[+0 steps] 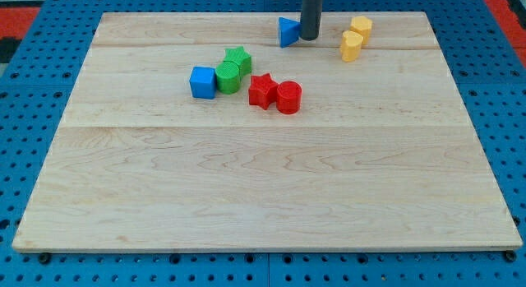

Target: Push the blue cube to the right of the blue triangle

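Note:
The blue cube (202, 81) sits on the wooden board at the view's upper left of centre, touching a green cylinder on its right. The blue triangle (288, 31) lies near the view's top edge, up and to the right of the cube. My tip (309, 38) is the lower end of a dark rod, right against the blue triangle's right side, far from the blue cube.
A green cylinder (228, 76) and a green star (238, 59) stand just right of the cube. A red star (262, 90) and a red cylinder (288, 98) lie right of those. Two yellow blocks (357, 36) sit at the top right. The wooden board (263, 196) rests on a blue pegged surface.

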